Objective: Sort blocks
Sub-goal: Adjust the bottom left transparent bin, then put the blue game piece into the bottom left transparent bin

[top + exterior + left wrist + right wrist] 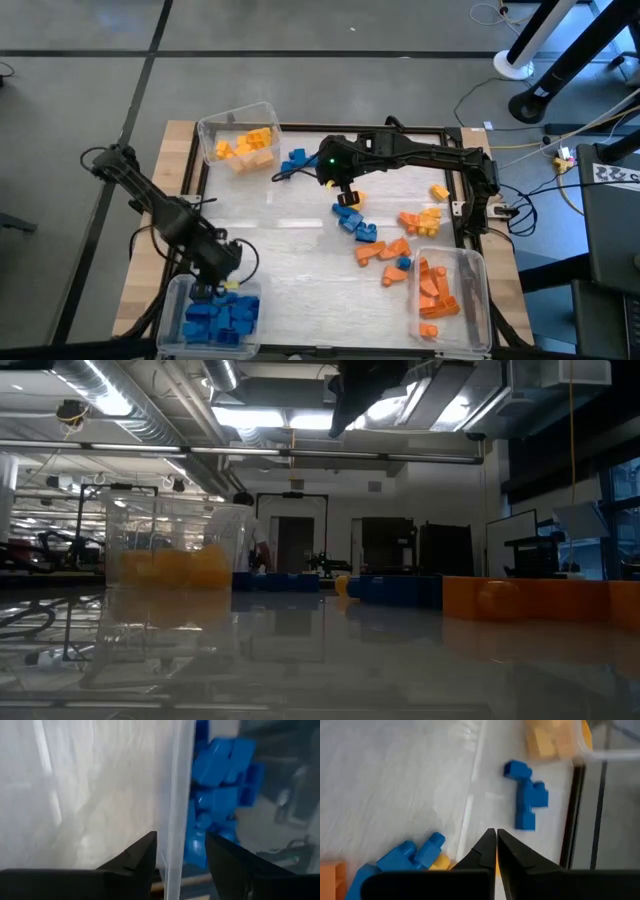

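Your left gripper (pixel 212 290) is hanging over the edge of the clear plastic bin (pixel 176 300) at the near left corner of the pale tabletop (pixel 290 250). Its jaws are standing apart, one on each side of the bin's thin clear wall (pixel 175 795), and nothing is sitting between them. A heap of small blue studded bricks (pixel 222 318) is lying in that bin.

Your right gripper (pixel 346 194) is pointing down near the middle of the tabletop. Its jaws are pressed together and holding nothing. Just beside it a few blue bricks (pixel 400 857) are lying with a bit of yellow. A little way off, an L-shaped clump of blue bricks (pixel 526 801) is lying flat, its long side running roughly parallel to the back edge.

Small yellow bricks (pixel 248 146) are sitting in the clear bin at the back left. Orange bricks (pixel 436 290) are filling the clear bin at the near right. More loose orange, blue and yellow bricks (pixel 385 250) are lying scattered on the right half.

You cannot read any writing anywhere.
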Controlling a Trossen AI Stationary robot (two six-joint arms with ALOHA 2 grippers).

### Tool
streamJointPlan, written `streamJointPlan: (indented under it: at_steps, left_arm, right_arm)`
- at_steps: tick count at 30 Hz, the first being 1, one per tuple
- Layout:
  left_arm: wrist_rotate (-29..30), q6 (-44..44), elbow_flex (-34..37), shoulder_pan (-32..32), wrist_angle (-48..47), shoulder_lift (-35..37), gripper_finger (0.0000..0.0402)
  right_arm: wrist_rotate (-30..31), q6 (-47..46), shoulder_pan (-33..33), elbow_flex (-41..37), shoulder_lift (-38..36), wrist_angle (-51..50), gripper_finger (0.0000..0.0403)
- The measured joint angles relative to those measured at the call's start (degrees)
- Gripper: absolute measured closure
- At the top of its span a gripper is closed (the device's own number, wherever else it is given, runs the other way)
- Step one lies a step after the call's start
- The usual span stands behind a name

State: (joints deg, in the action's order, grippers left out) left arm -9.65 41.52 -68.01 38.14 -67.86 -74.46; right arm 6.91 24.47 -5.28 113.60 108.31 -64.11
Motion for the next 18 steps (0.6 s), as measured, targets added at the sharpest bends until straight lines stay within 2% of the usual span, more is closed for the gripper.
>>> streamJointPlan:
  at_steps: [5, 11, 14, 18]
  left_arm:
    - [10.2, -1.8, -0.6, -0.1, 1.8, 7.4, 0.0245]
    - [25.8, -9.6, -0.7, -0.1, 1.6, 13.2, 0.0245]
    - [31.0, -14.8, -0.7, -0.1, 1.6, 14.1, 0.0245]
    - [34.9, -19.4, -0.7, -0.1, 1.6, 14.0, 0.0245]
  right_arm:
    - [1.7, -7.5, 0.0, -3.1, -0.1, -0.9, 0.0386]
    - [1.7, -9.8, -0.2, -13.9, 0.0, 2.2, 0.0386]
    - [1.7, -9.9, -0.5, -18.9, 0.0, 7.6, 0.0386]
    - [1.2, -9.9, -0.9, -24.4, 0.1, 14.1, 0.0386]
